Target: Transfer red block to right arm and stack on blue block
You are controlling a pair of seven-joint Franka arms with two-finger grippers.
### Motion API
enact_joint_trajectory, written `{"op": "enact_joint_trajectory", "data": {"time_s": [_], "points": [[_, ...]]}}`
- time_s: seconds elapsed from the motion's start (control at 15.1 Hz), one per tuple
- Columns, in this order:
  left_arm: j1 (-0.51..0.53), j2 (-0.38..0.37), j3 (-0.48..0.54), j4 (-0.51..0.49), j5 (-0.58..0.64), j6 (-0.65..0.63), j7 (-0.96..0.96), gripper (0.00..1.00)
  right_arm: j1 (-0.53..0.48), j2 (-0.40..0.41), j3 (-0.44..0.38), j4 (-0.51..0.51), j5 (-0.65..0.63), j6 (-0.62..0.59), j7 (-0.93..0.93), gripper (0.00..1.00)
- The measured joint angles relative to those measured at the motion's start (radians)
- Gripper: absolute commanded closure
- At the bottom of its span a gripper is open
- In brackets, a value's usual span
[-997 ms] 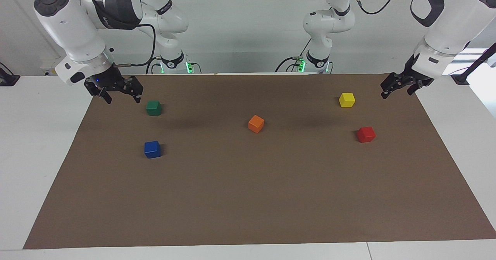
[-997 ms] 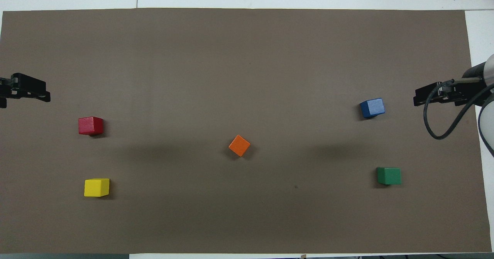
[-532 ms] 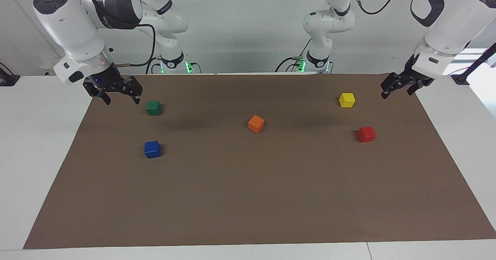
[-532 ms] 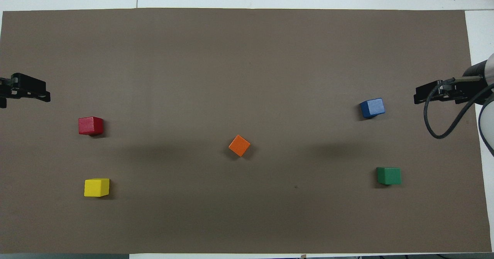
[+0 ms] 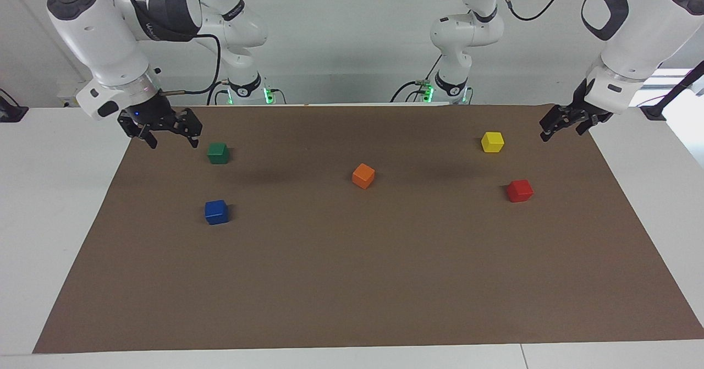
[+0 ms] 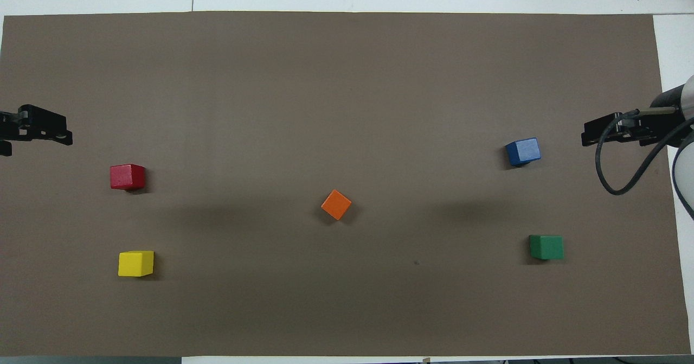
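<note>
Fingers apart on both grippers; left gripper (image 5: 562, 126) should drop squarely over red block (image 5: 520, 191), straddling its flat sides.

Bright even light, soft shadows, sharp

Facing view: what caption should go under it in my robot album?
Two open claws, left and right, hang above a brown mat with red, blue and other colored blocks.
</note>
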Motion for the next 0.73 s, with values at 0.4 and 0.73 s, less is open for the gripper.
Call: {"op": "enact_joint_trajectory", "data": {"time_s": [0.4, 0.73], "points": [[0.018, -0.051, 0.005, -0.252, 0.0, 0.202, 0.021, 0.0, -0.001, 0.0, 0.0, 0.0, 0.0, 0.0, 0.0, 0.0], [0.056, -0.044, 0.009, -0.421, 0.0, 0.42, 0.054, 0.0, -0.001, 0.0, 0.0, 0.0, 0.0, 0.0, 0.0, 0.0]]}}
